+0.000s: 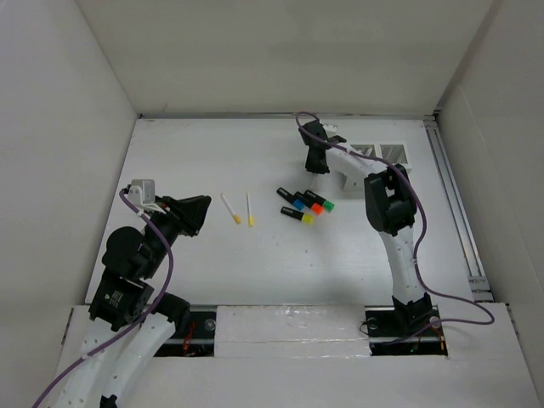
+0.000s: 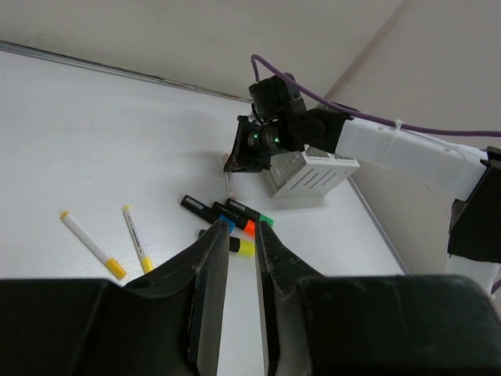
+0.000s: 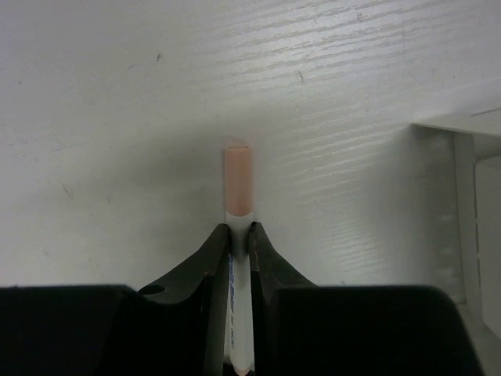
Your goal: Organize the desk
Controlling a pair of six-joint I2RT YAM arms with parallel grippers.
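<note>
Desk [image 1: 255, 263] matte white; right gripper [image 3: 239, 229] pinches a pen [image 3: 238, 176], left gripper [image 2: 242, 235] seemingly barely parted.

Bright, even light from overhead washed the white tabletop [image 1: 255, 272]. In the right wrist view a soft grey shadow lay around the pink-capped pen [image 3: 238, 180] just ahead of the jaws; the jaws themselves showed black and blurred.

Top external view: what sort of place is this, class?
Likely a robot test cell: two white robot arms bolted to a matte white rectangular desk, blank white walls around it, coloured-cap black highlighters loose on top.
</note>
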